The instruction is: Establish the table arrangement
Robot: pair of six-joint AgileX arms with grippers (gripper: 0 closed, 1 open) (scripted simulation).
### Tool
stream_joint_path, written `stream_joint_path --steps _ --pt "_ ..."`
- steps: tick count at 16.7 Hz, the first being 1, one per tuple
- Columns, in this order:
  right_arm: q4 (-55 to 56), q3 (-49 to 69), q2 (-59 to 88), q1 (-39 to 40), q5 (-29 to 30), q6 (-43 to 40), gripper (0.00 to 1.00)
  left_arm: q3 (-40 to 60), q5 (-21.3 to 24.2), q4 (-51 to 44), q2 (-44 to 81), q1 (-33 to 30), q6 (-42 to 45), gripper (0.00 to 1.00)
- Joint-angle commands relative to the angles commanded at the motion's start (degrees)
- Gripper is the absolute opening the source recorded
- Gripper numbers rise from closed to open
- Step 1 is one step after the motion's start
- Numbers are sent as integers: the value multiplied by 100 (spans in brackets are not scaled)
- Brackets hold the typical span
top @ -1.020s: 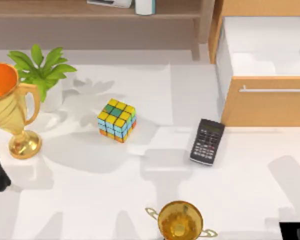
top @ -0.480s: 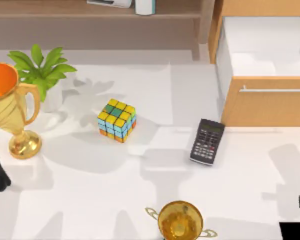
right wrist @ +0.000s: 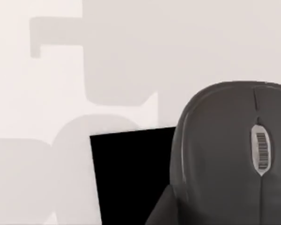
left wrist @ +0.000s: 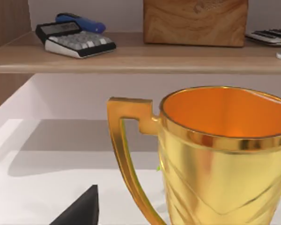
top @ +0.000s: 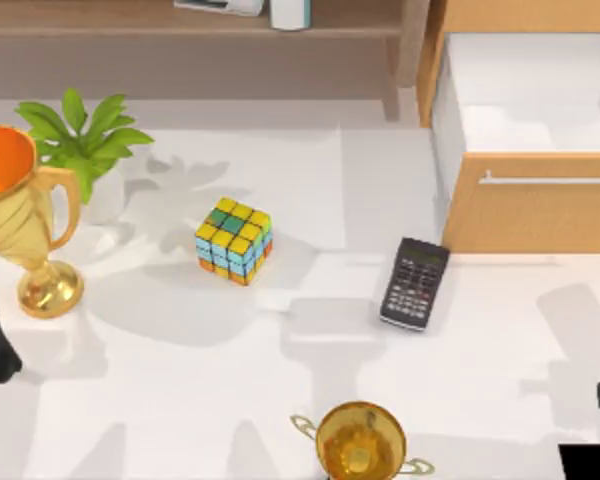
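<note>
White table (top: 180, 400) spanning my whole workspace, gold cup (top: 360, 440) at its near edge, calculator (top: 415, 284) and colour cube (top: 234, 241) mid-table, tall trophy (top: 20, 220) and plant (top: 80, 140) left, open drawer cabinet (top: 530, 210) right, wooden shelf (top: 180, 20) behind, my claws' grip state: cannot tell.

Office desk: calculator (top: 414, 284), mouse (right wrist: 234, 154), drawer cabinet (top: 525, 150).
</note>
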Motion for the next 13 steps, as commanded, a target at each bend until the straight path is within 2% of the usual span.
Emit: stream_joint_path --steps 13 --pt "-11 -820 101 398 -148 -401 0 0 0 0 0 0 0 100"
